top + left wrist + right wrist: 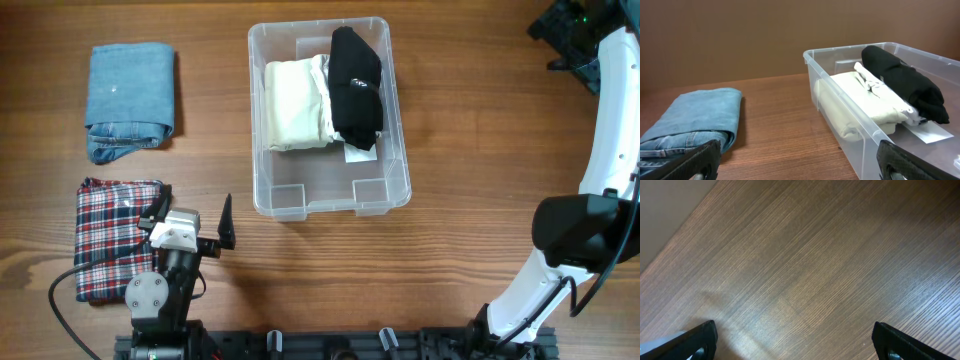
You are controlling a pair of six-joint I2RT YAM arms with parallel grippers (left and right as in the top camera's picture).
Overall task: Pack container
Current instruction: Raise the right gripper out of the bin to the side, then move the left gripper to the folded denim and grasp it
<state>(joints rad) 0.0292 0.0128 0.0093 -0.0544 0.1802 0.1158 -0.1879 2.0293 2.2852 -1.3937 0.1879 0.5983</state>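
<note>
- Container (325,180) of clear plastic stood mid-table on the wooden table (480,120), toward the far edge, with one short end facing the robot.
- A folded cream garment (295,105) lay in its left half and a rolled black garment (356,85) in its right. The two touched, both toward the far end.
- A white label (358,153) showed on the base at the near end of the black garment.
- Folded jeans (130,100) lay well to the left of the bin, with a folded plaid shirt (110,240) nearer the robot.
- The left gripper (193,213) hung by the plaid shirt's right edge, jaws spread wide and holding nothing.
- The right gripper (795,342) was at the table's far right, well apart from the bin, jaws wide over bare wood.
</note>
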